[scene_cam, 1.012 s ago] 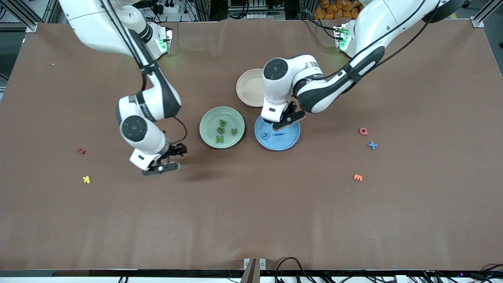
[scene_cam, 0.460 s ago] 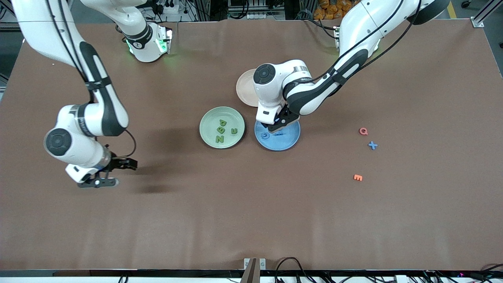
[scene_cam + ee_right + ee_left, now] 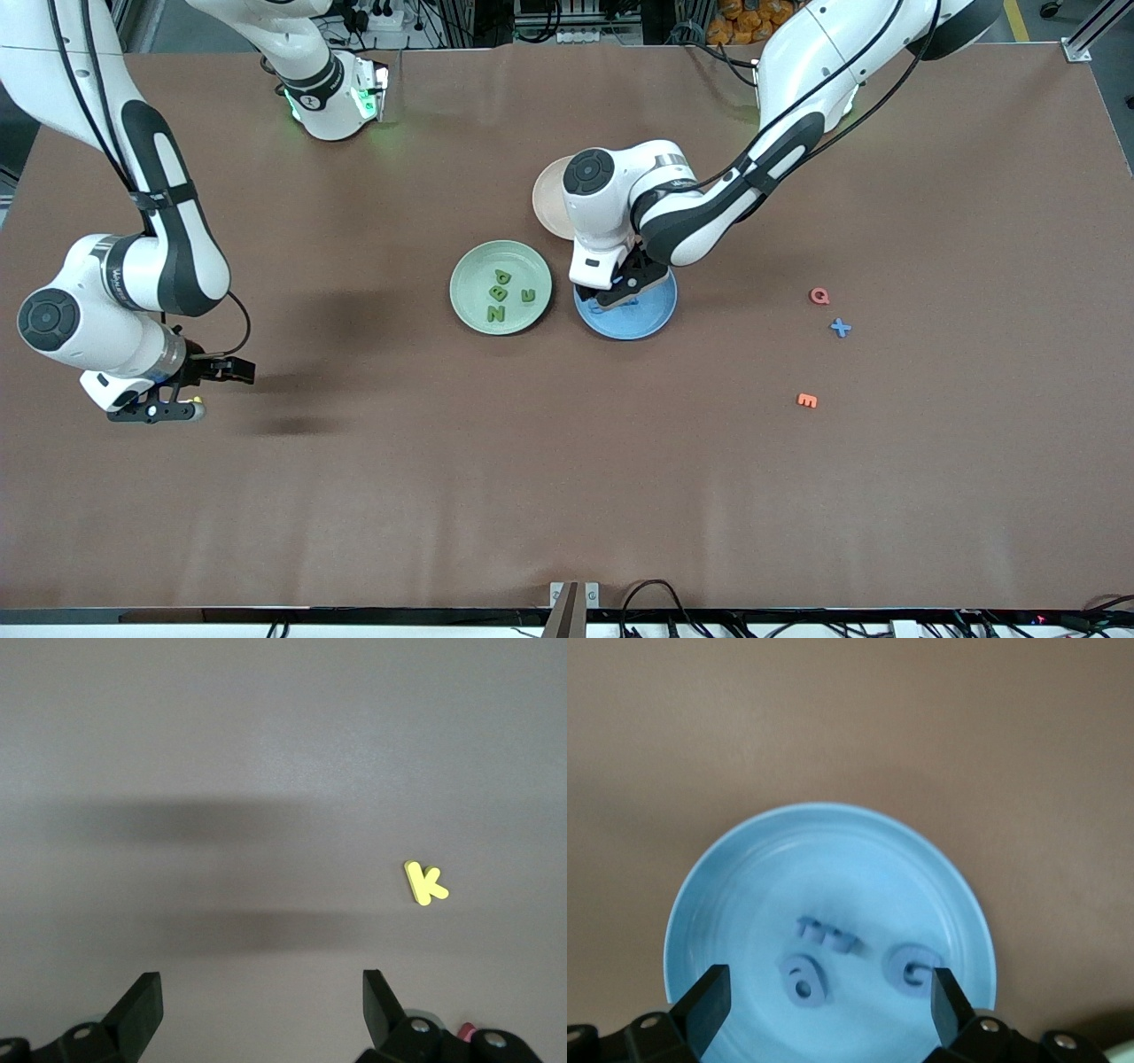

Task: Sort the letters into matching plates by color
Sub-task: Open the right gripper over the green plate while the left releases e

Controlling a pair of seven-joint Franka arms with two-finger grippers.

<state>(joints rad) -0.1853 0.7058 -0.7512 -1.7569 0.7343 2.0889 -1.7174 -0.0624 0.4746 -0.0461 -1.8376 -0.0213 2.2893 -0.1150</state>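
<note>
My left gripper [image 3: 629, 289] hangs low over the blue plate [image 3: 651, 325], open with nothing between its fingers. In the left wrist view three blue letters [image 3: 804, 976] [image 3: 828, 935] [image 3: 911, 965] lie in the blue plate [image 3: 744, 877], below my left gripper [image 3: 828, 999]. The pale green plate [image 3: 469, 270] beside it holds four green letters [image 3: 500, 277]. A blue X [image 3: 840, 328] lies on the table toward the left arm's end. My right gripper [image 3: 205, 390] is open over bare table near the right arm's end, as the right wrist view [image 3: 261, 999] also shows.
A beige-pink plate [image 3: 547, 199] sits farther from the front camera than the blue plate, partly under the left arm. A pink Q [image 3: 819, 296] and an orange E [image 3: 806, 400] lie near the blue X. A yellow K [image 3: 425, 883] lies by my right gripper.
My left gripper has opened over the blue plate and a blue letter now lies in it. The right arm has swung toward its own end of the table, over the yellow K.
</note>
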